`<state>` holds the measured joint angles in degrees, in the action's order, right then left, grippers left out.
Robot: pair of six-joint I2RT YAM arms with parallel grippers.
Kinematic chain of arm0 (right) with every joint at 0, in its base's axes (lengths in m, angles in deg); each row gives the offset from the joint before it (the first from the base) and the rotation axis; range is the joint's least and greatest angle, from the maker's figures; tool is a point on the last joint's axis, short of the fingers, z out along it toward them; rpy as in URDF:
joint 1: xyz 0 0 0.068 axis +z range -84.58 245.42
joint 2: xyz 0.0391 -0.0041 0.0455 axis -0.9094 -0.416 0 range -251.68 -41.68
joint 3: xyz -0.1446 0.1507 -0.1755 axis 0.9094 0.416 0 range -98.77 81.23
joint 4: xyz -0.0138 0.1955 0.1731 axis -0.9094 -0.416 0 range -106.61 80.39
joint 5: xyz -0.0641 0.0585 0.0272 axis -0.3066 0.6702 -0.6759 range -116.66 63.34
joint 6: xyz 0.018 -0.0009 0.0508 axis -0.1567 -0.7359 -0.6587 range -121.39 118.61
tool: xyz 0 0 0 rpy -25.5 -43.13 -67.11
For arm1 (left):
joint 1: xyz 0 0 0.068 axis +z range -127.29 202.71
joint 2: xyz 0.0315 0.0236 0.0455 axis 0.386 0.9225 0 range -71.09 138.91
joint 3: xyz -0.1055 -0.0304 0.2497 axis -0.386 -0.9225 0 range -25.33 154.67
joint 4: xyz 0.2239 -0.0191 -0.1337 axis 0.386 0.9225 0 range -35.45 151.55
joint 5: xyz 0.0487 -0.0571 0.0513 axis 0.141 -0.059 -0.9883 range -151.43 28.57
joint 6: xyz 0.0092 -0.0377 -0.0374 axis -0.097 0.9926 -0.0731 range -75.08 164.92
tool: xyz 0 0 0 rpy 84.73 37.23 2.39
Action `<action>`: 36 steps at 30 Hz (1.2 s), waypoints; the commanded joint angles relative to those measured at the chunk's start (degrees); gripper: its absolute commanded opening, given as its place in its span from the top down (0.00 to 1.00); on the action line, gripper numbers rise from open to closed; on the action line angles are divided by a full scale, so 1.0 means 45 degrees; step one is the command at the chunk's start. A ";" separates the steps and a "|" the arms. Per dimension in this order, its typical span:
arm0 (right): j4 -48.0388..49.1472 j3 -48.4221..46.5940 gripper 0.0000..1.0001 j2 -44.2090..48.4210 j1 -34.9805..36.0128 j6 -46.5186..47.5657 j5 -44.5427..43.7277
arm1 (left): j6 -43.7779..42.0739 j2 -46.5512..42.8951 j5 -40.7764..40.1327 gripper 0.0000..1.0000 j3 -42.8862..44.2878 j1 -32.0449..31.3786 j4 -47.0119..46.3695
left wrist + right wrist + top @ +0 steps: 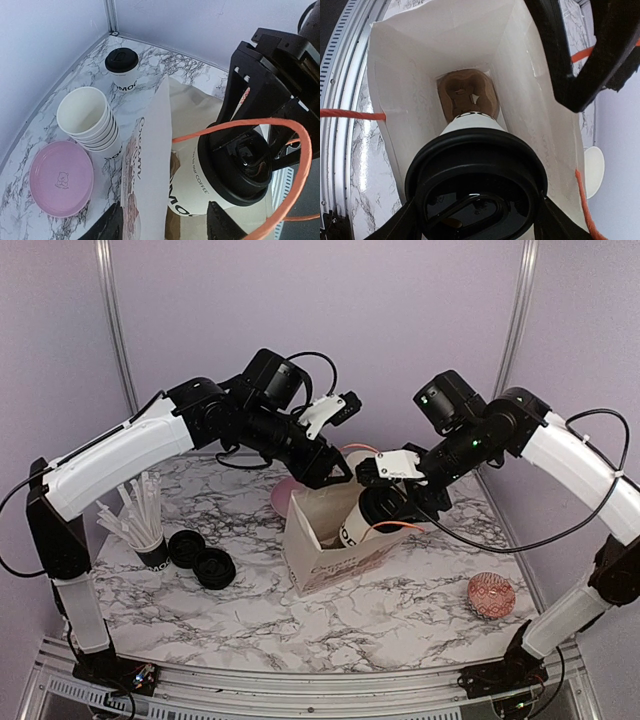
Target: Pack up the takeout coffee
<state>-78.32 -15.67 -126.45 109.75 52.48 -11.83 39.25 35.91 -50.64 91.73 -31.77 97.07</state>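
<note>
Right wrist, white coffee cup (470,122), round black lid (475,165), partway inside paper bag (420,60)

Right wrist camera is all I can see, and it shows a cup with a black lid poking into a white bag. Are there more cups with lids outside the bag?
Observer: Yes, one. A lidded cup stands on the table near the far corner, in the left wrist view.
Operator: Is anything next to it?
Observer: A stack of cups without lids, and beside that a pink plate.
Operator: Are there straws anywhere?
Observer: Yes. The top view shows a cup full of straws on the left side, with two loose black lids beside it.
</note>
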 commanded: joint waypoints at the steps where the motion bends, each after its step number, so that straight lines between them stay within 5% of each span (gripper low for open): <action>1: -0.0548 -0.0169 0.46 0.0205 0.0398 0.0187 -0.0966 | -0.0461 -0.1304 -0.0178 0.38 0.0091 -0.0414 0.0539; 10: -0.0328 0.0811 0.47 0.0934 0.1912 0.0105 -0.2898 | -0.0571 -0.2562 -0.1536 0.32 -0.0143 -0.0410 0.0565; 27: 0.2244 0.5183 0.47 0.3598 0.3285 0.0180 -0.5159 | -0.0166 0.2875 -0.1757 0.32 0.0977 0.1611 0.0068; 36: 0.2728 0.6446 0.46 0.3993 0.3916 -0.0123 -0.5878 | 0.0225 0.3585 -0.0388 0.33 0.0936 0.1750 -0.0315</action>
<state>-69.62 12.66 -108.70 126.71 53.57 -36.13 39.16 52.28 -56.11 93.89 -24.32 97.88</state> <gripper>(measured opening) 0.694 0.672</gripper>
